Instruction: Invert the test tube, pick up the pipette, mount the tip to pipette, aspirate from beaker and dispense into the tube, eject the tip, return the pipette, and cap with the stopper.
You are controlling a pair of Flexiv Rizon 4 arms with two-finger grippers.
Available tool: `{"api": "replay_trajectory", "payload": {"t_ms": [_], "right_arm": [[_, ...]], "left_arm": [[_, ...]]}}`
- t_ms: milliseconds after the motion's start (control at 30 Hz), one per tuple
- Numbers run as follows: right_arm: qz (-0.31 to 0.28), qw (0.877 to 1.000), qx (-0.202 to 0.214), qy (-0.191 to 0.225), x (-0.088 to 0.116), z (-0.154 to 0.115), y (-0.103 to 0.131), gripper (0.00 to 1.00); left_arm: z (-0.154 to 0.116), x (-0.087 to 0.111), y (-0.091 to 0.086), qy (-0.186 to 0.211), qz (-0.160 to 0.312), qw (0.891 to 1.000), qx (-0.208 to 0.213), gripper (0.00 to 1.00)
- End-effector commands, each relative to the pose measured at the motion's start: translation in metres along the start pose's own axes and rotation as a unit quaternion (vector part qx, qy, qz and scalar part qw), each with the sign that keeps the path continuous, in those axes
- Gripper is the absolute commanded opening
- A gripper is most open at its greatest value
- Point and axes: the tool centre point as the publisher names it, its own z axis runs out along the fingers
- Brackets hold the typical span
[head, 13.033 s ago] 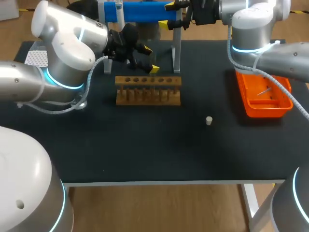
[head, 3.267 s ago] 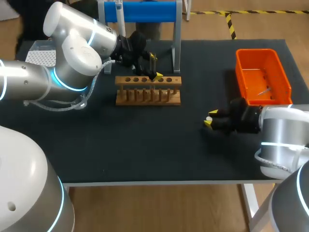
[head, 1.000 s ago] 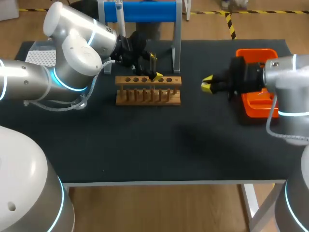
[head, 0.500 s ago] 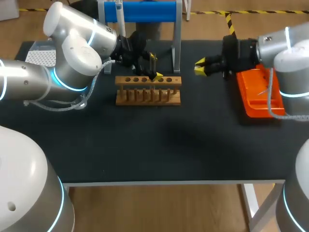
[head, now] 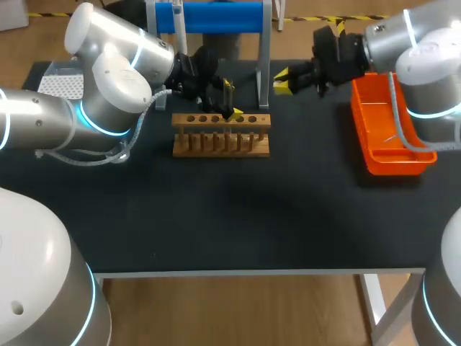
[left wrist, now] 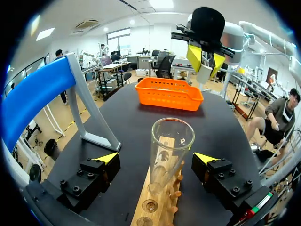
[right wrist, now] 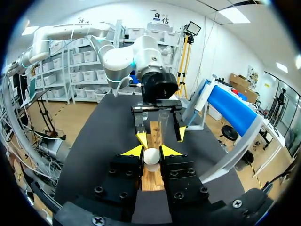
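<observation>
Stopper (right wrist: 151, 156) sits pinched in right tool (right wrist: 151, 151); left tool (left wrist: 156, 158) stands wide open around upright test tube (left wrist: 165, 141).

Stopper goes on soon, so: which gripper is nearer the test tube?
Left. The left gripper straddles the test tube without touching it; the right gripper, shut on the stopper, is off past the rack.

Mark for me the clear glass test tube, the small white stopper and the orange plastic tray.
clear glass test tube (left wrist: 165, 155): left wrist view, middle of its wall.
small white stopper (right wrist: 151, 156): right wrist view, its rounded face.
orange plastic tray (head: 395, 167): head view, its near wall.
</observation>
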Motion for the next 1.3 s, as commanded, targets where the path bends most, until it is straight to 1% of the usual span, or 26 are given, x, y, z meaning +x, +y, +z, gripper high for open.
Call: {"api": "replay_trajectory", "payload": {"t_ms": [33, 167, 633, 967, 1300], "right_arm": [[-0.004, 0.999, 0.006, 0.049, -0.009, 0.008, 0.009, 0.00], [-0.014, 0.998, 0.014, 0.055, -0.013, 0.015, 0.016, 0.00], [-0.014, 0.997, 0.027, 0.067, -0.024, 0.037, 0.029, 0.00], [-0.019, 0.997, 0.033, 0.072, -0.027, 0.047, 0.042, 0.00], [-0.023, 0.996, 0.040, 0.079, -0.023, 0.059, 0.049, 0.00]], "left_arm": [[0.000, -0.001, 0.000, 0.001, 0.000, 1.000, -0.001, 1.00], [0.000, -0.001, 0.000, 0.001, 0.000, 1.000, -0.001, 1.00], [0.000, -0.001, 0.000, 0.001, 0.000, 1.000, -0.001, 1.00], [0.000, -0.001, 0.000, 0.001, 0.000, 1.000, -0.001, 1.00], [0.000, -0.001, 0.000, 0.001, 0.000, 1.000, -0.001, 1.00]]}}
